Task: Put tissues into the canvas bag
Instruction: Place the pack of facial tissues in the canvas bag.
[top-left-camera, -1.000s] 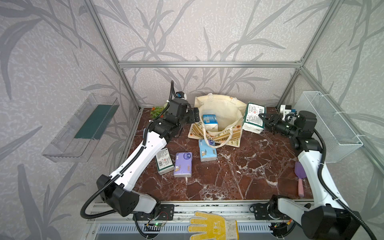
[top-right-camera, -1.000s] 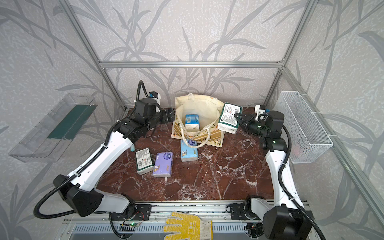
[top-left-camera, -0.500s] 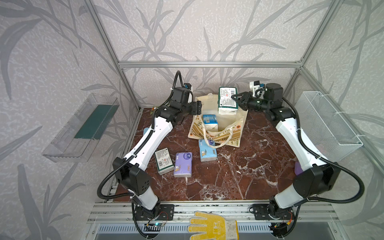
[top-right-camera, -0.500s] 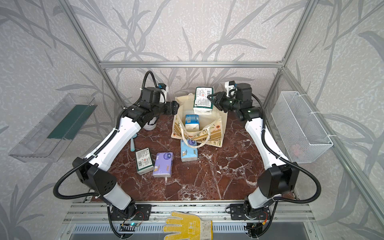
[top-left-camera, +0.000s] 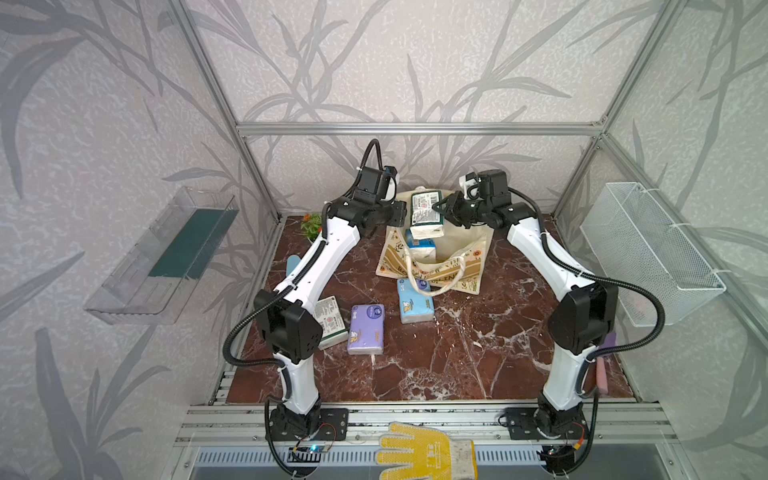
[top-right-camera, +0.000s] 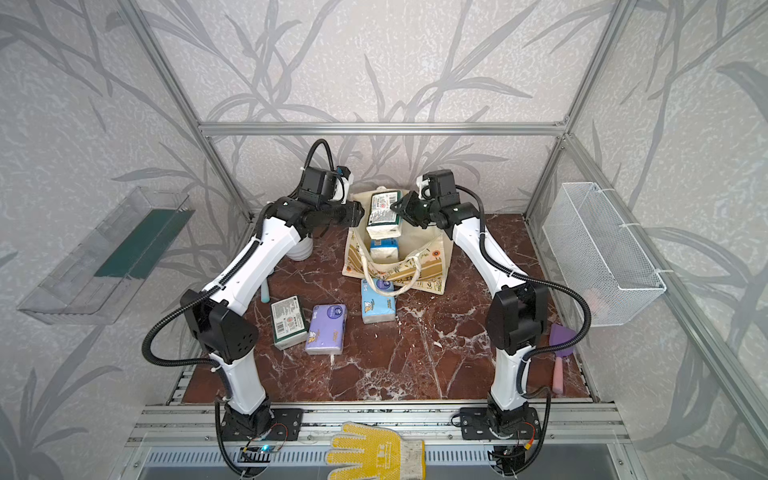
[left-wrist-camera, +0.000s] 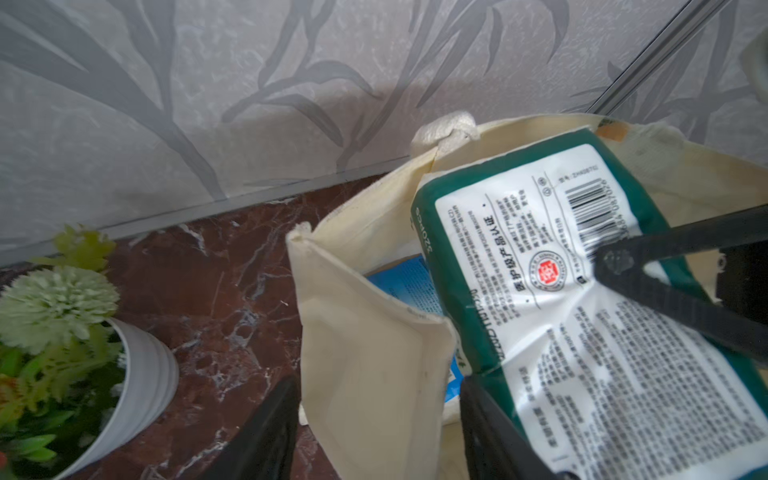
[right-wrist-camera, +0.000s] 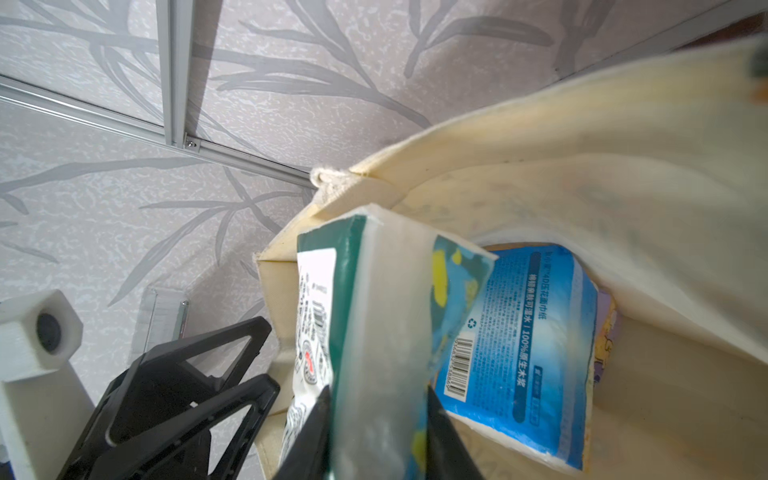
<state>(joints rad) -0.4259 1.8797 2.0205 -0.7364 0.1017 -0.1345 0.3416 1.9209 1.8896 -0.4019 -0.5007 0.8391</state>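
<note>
Now your right gripper is clenched on a dark green pack, label side up. Over the last second it has swung that pack from low beside the canvas bag to right above the open mouth. The right wrist view shows the pack's leading end at the rim, with a blue pack already lying inside below it.

Meanwhile your left gripper has come in to the bag's side wall. Its fingers stand on either side of the cream fold and have narrowed, but they look not yet pinched on it. So the mouth seems to stay open by the fabric's own stiffness, not by your hold. Get that wall steady before you release the pack.

Three packs wait on the table: a second green pack, a lilac pack just beside it, and a second blue pack at the bag's front edge.
</note>
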